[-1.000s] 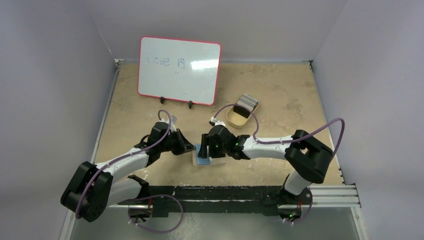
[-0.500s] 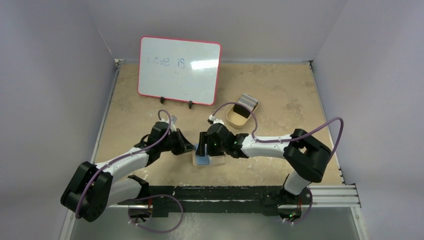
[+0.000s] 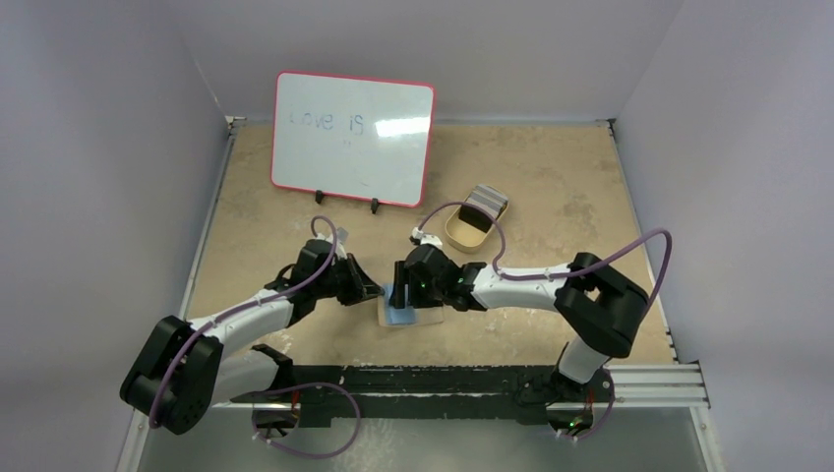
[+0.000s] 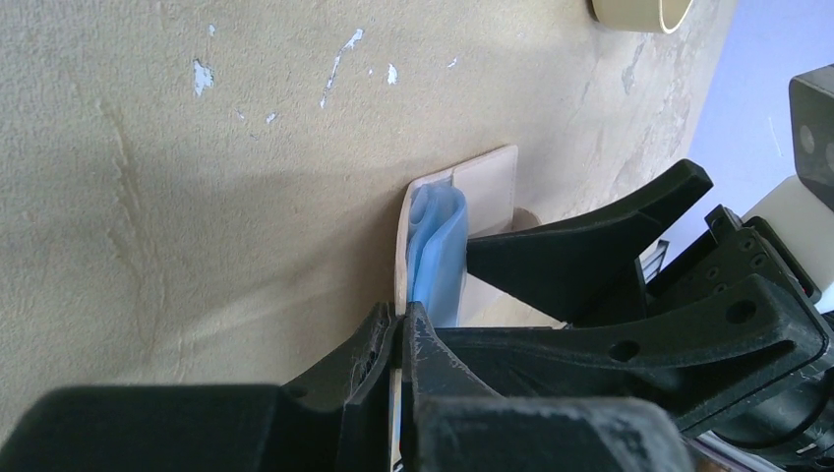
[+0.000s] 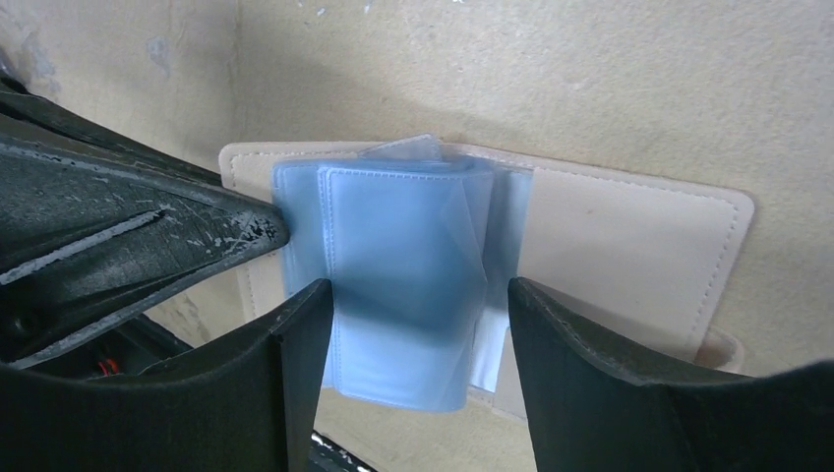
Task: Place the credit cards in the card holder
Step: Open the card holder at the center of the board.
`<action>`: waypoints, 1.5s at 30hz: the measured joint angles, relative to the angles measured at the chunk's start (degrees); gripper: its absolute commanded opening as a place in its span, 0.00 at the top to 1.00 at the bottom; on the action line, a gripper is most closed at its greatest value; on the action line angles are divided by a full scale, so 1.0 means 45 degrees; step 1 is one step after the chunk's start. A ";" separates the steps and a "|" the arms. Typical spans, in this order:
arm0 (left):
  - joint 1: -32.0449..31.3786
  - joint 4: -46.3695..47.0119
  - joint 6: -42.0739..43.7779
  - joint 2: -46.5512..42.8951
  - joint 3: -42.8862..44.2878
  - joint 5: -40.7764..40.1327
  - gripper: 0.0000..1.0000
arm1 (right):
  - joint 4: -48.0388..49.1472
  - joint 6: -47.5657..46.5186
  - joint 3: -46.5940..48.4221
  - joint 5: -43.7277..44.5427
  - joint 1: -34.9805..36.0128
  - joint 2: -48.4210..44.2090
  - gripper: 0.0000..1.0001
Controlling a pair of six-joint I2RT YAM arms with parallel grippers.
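Tan leather bifold card holder spread open, seemingly with no card in it yet.
It lies on the bench between the arms: left gripper clamped on its edge, right gripper gaping wide astride its blue plastic sleeves. The thin grey credit cards sit in the tan oval dish, well apart, so all loading remains.

Tan table: card holder, whiteboard, dish.
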 measured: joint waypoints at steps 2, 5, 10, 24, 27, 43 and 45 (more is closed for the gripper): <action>0.0000 0.0000 0.0000 0.0019 0.0000 0.0005 1.00 | -0.0238 0.0000 0.0000 0.0228 0.0024 -0.0087 0.31; -0.0005 0.0005 0.0000 0.0068 0.0000 0.0005 1.00 | -0.0529 0.0044 0.0000 0.0457 0.0039 -0.0219 0.31; -0.0015 0.0000 0.0063 0.0087 0.0000 0.0005 1.00 | -0.1161 0.0039 0.0000 0.0656 0.0044 -0.0539 0.31; -0.0015 -0.0024 0.0282 0.0092 0.0073 0.0000 1.00 | -0.2443 0.0005 0.0005 0.1297 0.0044 -0.0923 0.31; -0.0015 -0.0024 0.0321 0.0151 0.0073 0.0000 1.00 | -0.2817 -0.0005 0.0078 0.1773 0.0044 -0.0923 0.30; -0.0015 -0.0019 0.0321 0.0175 0.0073 -0.0005 1.00 | -0.3473 -0.0651 0.0908 0.2550 0.0044 -0.0743 0.36; -0.0015 -0.0019 0.0321 0.0175 0.0073 -0.0005 1.00 | -0.3167 -0.0738 0.0908 0.2327 0.0044 -0.0695 0.39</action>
